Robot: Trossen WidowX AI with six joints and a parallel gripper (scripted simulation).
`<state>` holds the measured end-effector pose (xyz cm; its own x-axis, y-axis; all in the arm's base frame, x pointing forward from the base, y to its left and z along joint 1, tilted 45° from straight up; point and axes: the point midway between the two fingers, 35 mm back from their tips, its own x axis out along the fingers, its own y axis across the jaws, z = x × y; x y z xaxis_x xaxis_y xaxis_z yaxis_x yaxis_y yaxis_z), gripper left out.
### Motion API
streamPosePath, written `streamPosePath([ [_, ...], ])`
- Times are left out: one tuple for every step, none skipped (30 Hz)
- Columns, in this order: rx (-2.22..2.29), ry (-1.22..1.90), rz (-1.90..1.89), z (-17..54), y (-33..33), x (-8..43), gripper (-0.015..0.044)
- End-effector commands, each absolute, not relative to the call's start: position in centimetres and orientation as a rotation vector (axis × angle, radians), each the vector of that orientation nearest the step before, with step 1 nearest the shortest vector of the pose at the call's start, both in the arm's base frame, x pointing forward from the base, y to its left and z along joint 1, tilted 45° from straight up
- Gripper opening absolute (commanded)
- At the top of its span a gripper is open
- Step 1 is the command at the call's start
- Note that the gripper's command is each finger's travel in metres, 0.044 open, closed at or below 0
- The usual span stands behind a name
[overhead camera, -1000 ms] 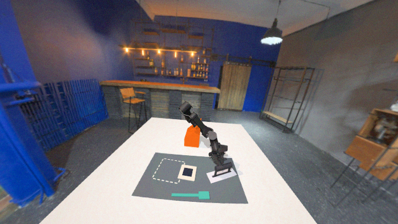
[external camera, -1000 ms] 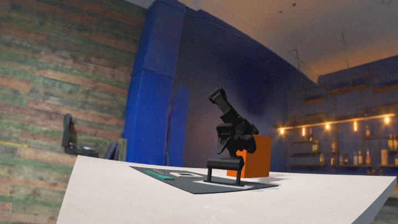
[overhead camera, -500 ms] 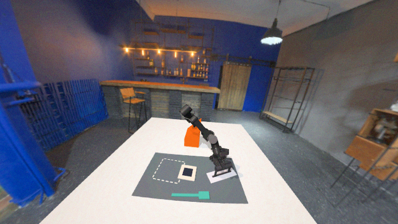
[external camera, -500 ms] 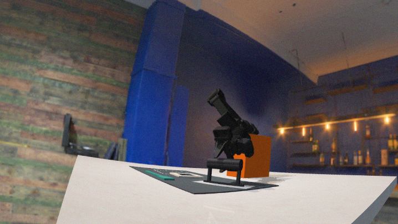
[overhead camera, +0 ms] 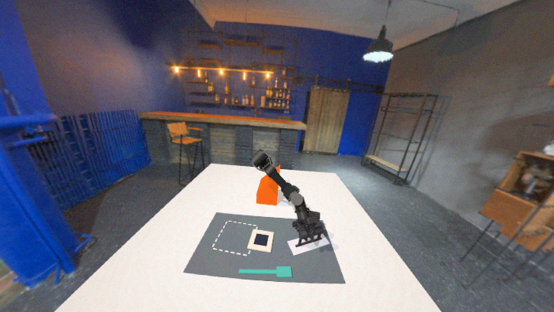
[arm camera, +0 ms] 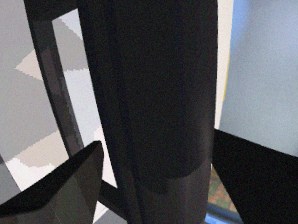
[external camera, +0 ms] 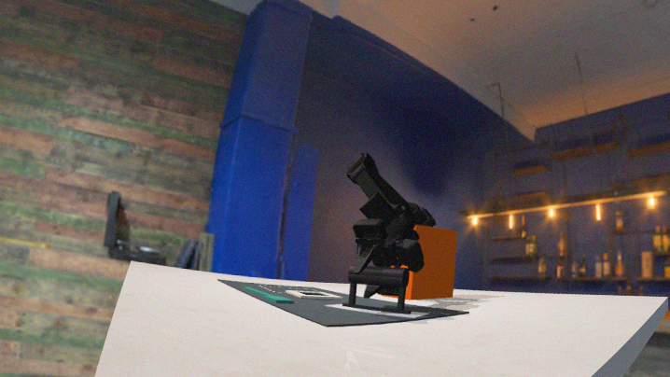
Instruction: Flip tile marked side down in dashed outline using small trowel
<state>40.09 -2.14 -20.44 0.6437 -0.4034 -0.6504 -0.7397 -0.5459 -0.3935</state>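
The trowel point(overhead camera: 297, 249) point(external camera: 387, 277) point(arm camera: 160, 75) has a pale flat blade and a raised black bar handle, and rests on the right part of the grey mat point(overhead camera: 201, 267) point(external camera: 328, 320). My gripper point(overhead camera: 309, 228) point(external camera: 369, 280) point(arm camera: 153, 140) is open, low over the trowel, with its fingers on either side of the handle. The right finger looks very near the handle; contact cannot be told. The cream tile point(overhead camera: 252, 243) point(external camera: 306, 295) lies flat with its dark square up, overlapping the right side of the dashed outline point(overhead camera: 228, 221).
A flat teal paddle-shaped tool point(overhead camera: 284, 271) point(external camera: 269, 296) lies along the mat's front edge, its narrow handle pointing left. An orange block point(overhead camera: 267, 191) point(external camera: 439, 262) stands on the white table point(overhead camera: 154, 271) point(external camera: 234, 346) behind the mat, close to the arm.
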Motion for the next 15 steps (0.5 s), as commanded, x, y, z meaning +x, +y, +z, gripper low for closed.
streamPosePath([
  [-2.204, 0.881, 0.665, -20.64, -2.16, 40.16, 0.0247],
  [-2.204, 0.881, 0.665, -20.64, -2.16, 40.16, 0.0221],
  [-2.204, 0.881, 0.665, -20.64, -2.16, 40.16, 0.0195],
  [-2.204, 0.881, 0.665, -20.64, -2.16, 40.16, 0.0169],
  [-2.204, 0.881, 0.665, -20.64, -2.16, 40.16, 0.0162],
  [-2.204, 0.881, 0.665, -20.64, -2.16, 40.16, 0.0155],
  [-2.204, 0.881, 0.665, -20.64, -2.16, 40.16, 0.0149],
  [-2.204, 0.881, 0.665, -20.64, -2.16, 40.16, 0.0142],
  [-2.204, 0.881, 0.665, -20.64, -2.16, 40.16, 0.0135],
  [-2.204, 0.881, 0.665, -20.64, -2.16, 40.16, 0.0129],
  [-2.204, 0.881, 0.665, -20.64, -2.16, 40.16, 0.0122],
  [-2.204, 0.881, 0.665, -20.64, -2.16, 40.16, 0.0115],
  [-2.204, 0.881, 0.665, -20.64, -2.16, 40.16, 0.0109],
  [-2.204, 0.881, 0.665, -20.64, -2.16, 40.16, 0.0102],
  [-2.204, 0.881, 0.665, -20.64, -2.16, 40.16, 0.0095],
])
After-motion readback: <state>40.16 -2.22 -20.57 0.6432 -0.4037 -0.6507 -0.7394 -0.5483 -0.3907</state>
